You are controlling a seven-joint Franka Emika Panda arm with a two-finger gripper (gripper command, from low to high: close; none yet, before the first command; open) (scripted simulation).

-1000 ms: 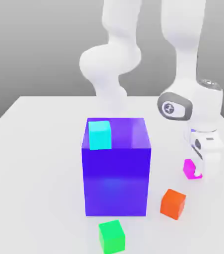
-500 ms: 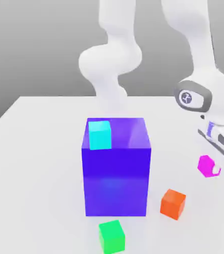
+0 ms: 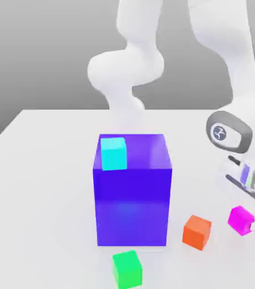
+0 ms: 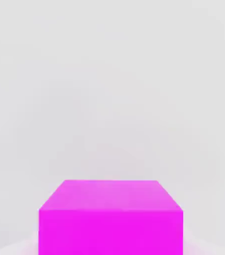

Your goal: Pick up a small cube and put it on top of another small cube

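Beside the orange cube [image 3: 197, 231], on the exterior view's right, my gripper [image 3: 247, 223] is clamped on the magenta cube [image 3: 240, 219]; I'd carry it toward the orange one.

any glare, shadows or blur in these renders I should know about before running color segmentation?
Exterior view: soft, even light; the big blue-purple block is glossy and translucent, with a paler glow on its front face; faint shadows under the orange cube and green cube; no visible blur. Hand view: the magenta cube is flat and saturated against a washed-out white table.
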